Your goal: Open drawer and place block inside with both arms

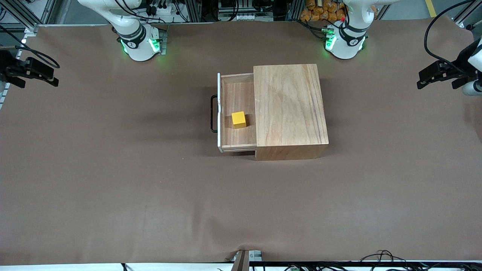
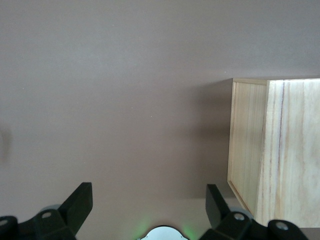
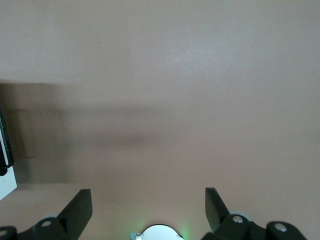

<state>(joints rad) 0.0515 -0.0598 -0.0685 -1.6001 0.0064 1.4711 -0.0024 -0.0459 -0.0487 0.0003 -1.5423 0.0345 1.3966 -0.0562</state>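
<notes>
Brown table (image 1: 113, 180) holds my wooden box (image 1: 288, 105); the block (image 1: 238, 119) sits in the open drawer (image 1: 237, 96). Left gripper (image 2: 145, 205) and right gripper (image 3: 147, 205) wait wide apart, holding nothing. I'd keep both clear now.

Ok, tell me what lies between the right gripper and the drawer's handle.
Nothing: in the front view only bare brown table cover stretches from the open right gripper, over its end of the table, to the black handle of the drawer.
</notes>
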